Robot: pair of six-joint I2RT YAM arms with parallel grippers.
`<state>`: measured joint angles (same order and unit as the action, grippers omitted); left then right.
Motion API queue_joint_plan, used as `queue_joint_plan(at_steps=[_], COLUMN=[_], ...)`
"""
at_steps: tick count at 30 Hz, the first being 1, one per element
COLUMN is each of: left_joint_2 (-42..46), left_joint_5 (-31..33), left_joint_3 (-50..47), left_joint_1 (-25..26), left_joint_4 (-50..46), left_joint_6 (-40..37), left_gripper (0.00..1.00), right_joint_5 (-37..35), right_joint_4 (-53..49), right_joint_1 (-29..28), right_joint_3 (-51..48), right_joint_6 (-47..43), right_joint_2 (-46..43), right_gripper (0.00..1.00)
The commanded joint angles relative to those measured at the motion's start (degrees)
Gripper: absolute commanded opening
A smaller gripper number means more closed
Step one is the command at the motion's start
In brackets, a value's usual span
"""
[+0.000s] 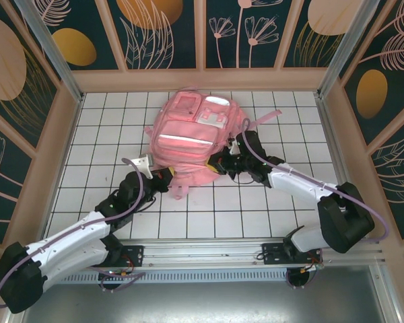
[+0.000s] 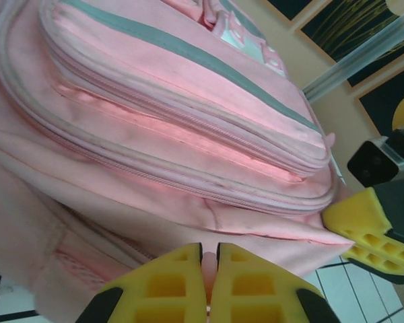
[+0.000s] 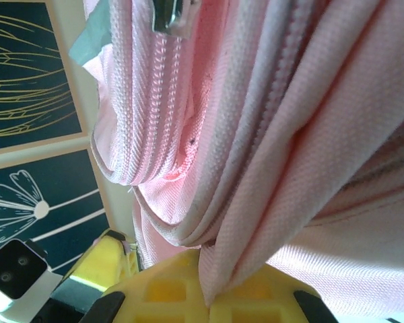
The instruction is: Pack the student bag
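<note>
Both our grippers are pinched shut on cloth. Our left gripper (image 2: pixel 209 269) has its yellow pads (image 2: pixel 256 289) pressed together, with a thin bit of the pink bag (image 2: pixel 155 134) caught between them. Our right gripper (image 3: pixel 205 296) squeezes a fold of the same bag, close to a zip (image 3: pixel 163 101).

From above, we see the bag (image 1: pixel 188 134) lying flat on the white tiled table (image 1: pixel 108 134), in the middle and closer to the far edge. Its pockets (image 1: pixel 212 113) face up. We hold it at its near side, our grippers fairly close together.

We think the bag is soft and floppy, and most likely light. It will sag and bunch up when we lift it, so one pinch will not hold it open. The thick seams, the zip edges and the straps (image 1: pixel 262 120) look like the best places to grab, because plain cloth may slide out of the pads.

The cloth is woven, with tiny ridges. The zips run in long curved lines. A shiny pale stripe (image 1: pixel 182 140) crosses the front, and a little metal zip pull (image 3: pixel 175 17) hangs at the top.
</note>
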<state>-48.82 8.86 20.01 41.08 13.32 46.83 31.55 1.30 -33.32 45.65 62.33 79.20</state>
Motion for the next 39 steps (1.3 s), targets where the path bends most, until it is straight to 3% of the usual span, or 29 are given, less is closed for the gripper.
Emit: queue_joint_plan(at_steps=[1, 7, 10, 13, 16, 19, 23, 29, 34, 39], left_joint_2=[0.06, 0.48, 4.1, 8.95, 13.14, 13.58, 6.49, -6.79, -15.46, -22.68], left_joint_5=[12.16, 10.15, 9.55, 14.51, 20.35, 21.93, 21.48, 15.76, 14.97, 7.95], left_joint_3=[-1.61, -8.1, -17.16, -23.52, -25.06, -27.2, -28.72, -25.6, -19.95, -12.1], left_joint_1=[-3.15, -3.12, -3.12, -3.12, -3.19, -3.15, -3.13, -3.13, -3.16, -3.18], left_joint_4=[-2.32, 5.43, 17.46, 24.93, 24.55, 29.24, 36.14, 42.11, 40.75, 36.45], left_joint_6=[-0.4, 1.83, 4.59, 6.11, 1.59, -1.42, -2.2, -4.69, -6.52, -8.86], left_gripper=[0.0, 0.0, 0.0, 0.0, 0.0, 0.0, 0.0, 0.0, 0.0, 0.0], right_joint_5=[-7.35, -7.97, -6.59, -6.38, -6.4, -5.84, -2.02, -3.35, -6.83, -12.28], right_joint_4=[-7.51, -4.04, 2.84, 1.44, -0.35, -1.71, -2.34, -7.98, -16.02, -20.92], right_joint_1=[4.61, 5.09, 5.59, 6.2, 7.29, 8.59, 9.22, 11.7, 15.59, 20.38], right_joint_3=[1.12, -1.86, -5.26, -3.72, -3.37, -3.96, -3.35, -1.1, 2.76, 5.23], right_joint_6=[-4.3, -0.54, 4.11, 3.16, 1.4, -0.28, -2.92, -7.97, -14.7, -20.32], right_joint_2=[-3.39, -3.59, -4.4, -3.28, -3.43, -3.61, -1.61, -0.27, 1.1, 2.09], right_gripper=[0.0, 0.0, 0.0, 0.0, 0.0, 0.0, 0.0, 0.0, 0.0, 0.05])
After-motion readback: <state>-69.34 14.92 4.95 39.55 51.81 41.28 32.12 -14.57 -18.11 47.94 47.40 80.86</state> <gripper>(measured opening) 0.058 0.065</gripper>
